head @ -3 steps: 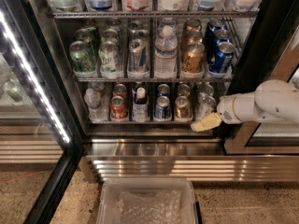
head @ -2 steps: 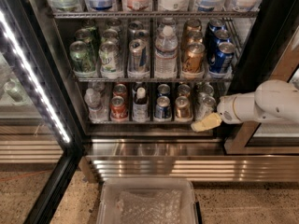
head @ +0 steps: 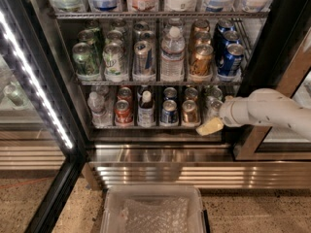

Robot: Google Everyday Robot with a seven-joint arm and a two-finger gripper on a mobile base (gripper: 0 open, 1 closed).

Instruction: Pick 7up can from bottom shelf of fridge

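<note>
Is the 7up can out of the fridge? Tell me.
No, the 7up can stands on the bottom shelf, with the gripper at its base.

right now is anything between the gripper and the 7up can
Nothing visible does. The gripper is right in front of the 7up can at the right end of the bottom shelf; the bronze can stands beside it on the left, not between.

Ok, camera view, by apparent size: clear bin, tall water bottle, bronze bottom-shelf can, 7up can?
1. clear bin, though farthest from the camera.
2. tall water bottle.
3. bronze bottom-shelf can and 7up can: alike, unranked.
The pincer sits just below the 7up can.
</note>
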